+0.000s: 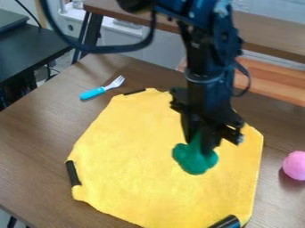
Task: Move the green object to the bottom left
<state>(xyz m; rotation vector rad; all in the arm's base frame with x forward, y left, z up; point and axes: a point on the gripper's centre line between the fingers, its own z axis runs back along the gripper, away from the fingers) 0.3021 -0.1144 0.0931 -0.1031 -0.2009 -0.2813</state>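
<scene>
Fingers (209,139) pinched around the green object (193,161), the gripper (198,146) hangs over the yellow cloth (131,156), right of its middle; a blue-handled fork (93,93) lies on the brown table (35,133), beyond the cloth's upper left edge; a pink ball (294,165) sits to the cloth's right.

Black gripper (201,144) hangs over right half of yellow cloth (131,156), fingers closed on green object (195,160), soft-looking, lumpy, bulging below fingertips; can't tell if it touches cloth. Cloth lies on brown table (35,133). Fork (102,87), blue handle, pale tines, on table just beyond cloth's upper left edge, tines toward upper right. Pink ball (294,165) on table, near cloth's right edge, apart from it. Black strip (72,173) at cloth's left edge, another at top edge. Dark cylinder (226,221) at cloth's bottom edge, toward right corner.
</scene>
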